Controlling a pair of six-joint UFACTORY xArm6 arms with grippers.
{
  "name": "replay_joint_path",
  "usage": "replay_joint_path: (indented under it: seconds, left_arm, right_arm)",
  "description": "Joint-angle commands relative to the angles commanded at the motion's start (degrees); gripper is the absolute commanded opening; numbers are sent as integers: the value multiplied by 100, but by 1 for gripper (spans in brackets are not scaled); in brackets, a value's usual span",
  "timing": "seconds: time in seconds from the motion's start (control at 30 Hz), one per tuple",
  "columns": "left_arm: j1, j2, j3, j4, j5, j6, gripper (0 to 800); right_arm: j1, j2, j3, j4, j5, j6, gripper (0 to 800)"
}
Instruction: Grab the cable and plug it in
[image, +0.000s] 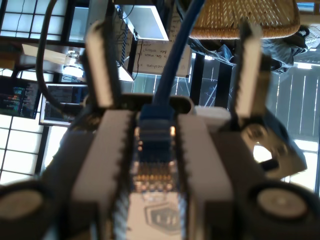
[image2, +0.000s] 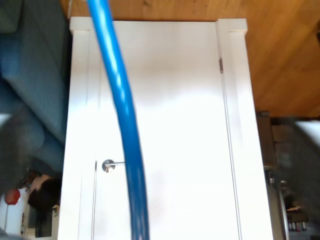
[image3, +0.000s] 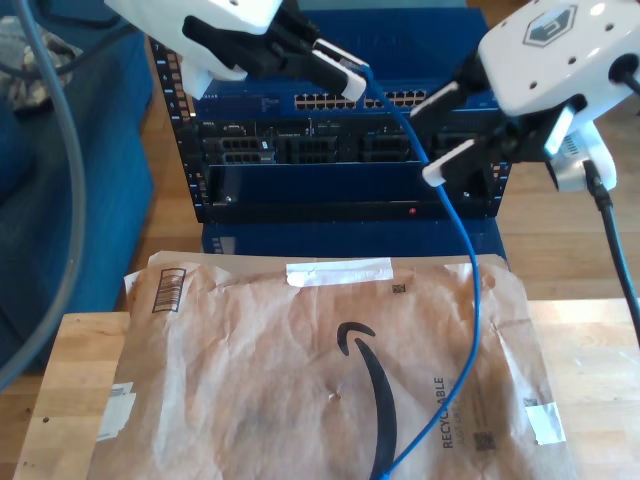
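1. Blue cable (image3: 462, 240): its plug (image: 152, 167) sits clamped between my first gripper's (image3: 350, 78) fingers, reaching from ten o'clock in the exterior view.
2. From there the cable droops toward six o'clock over the paper mailer (image3: 250, 380).
3. My second gripper (image3: 445, 135) is spread, empty, at two o'clock.

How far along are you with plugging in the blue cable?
Grabbing looks done: my first hand is shut on the plug, held up in front of the blue switch rack. The cable trails down over the paper mailer. Left to do: bringing the plug to a port and pushing it in.
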Motion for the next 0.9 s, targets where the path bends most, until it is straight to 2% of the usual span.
replay_joint_path:
  seconds: [0.13,0.2,0.3,0.57,0.67,0.8,0.9]
  left_arm:
    - [26,325,62,-18,492,-835,6]
    - [105,466,62,-88,607,-914,6]
    - [281,536,62,-369,651,-932,6]
    - [888,1011,62,-1160,1240,-1196,7]
    - [1002,1169,53,-1327,1451,-1433,7]
    - [1011,1240,53,-1574,1644,-1538,7]
    - [1011,1407,53,-1811,1908,-1969,7]
  right_arm:
    - [18,-158,-18,-26,-343,-35,799]
    - [105,-220,-35,-18,-378,-35,799]
    - [202,-308,-44,-9,-668,-26,798]
    - [211,-1213,26,-26,-1890,-651,798]
    - [237,-1371,193,-26,-2189,-809,798]
    - [642,-1407,352,-35,-2848,-1090,798]
    - [967,-1398,475,-26,-3235,-1363,792]
